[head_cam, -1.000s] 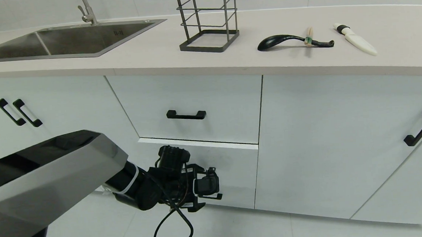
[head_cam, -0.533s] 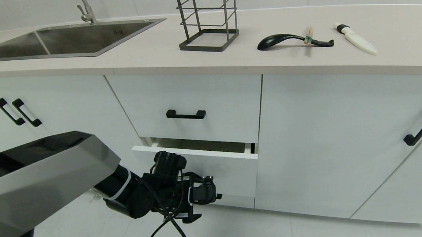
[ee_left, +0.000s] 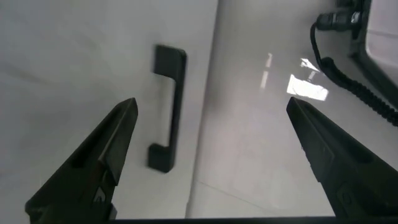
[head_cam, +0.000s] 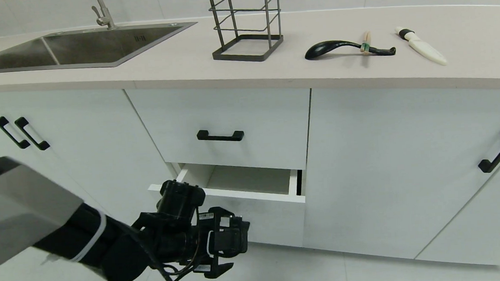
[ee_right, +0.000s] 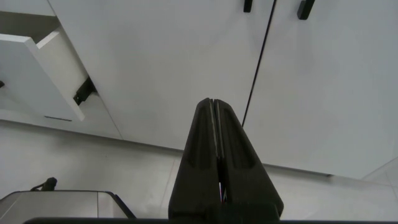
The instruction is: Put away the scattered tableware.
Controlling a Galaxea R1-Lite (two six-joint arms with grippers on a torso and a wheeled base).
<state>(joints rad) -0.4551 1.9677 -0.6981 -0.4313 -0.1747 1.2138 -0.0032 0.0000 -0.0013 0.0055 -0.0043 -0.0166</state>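
On the counter lie a black spoon, a pair of wooden chopsticks across its handle, and a white knife. Below, the lower drawer stands partly pulled out, its inside bare. My left gripper is low in front of the drawer's face. In the left wrist view the left gripper is open, and the drawer's black handle lies beyond its fingers, untouched. My right gripper is shut on nothing, facing the white cabinet doors beside the open drawer.
A dark wire rack stands on the counter left of the spoon. A steel sink with a tap is at the far left. The upper drawer is closed. Cabinet doors with black handles flank the drawers, above a pale tiled floor.
The lower drawer has slid out from closed to well open. My left arm has drawn back and up to the left with it.
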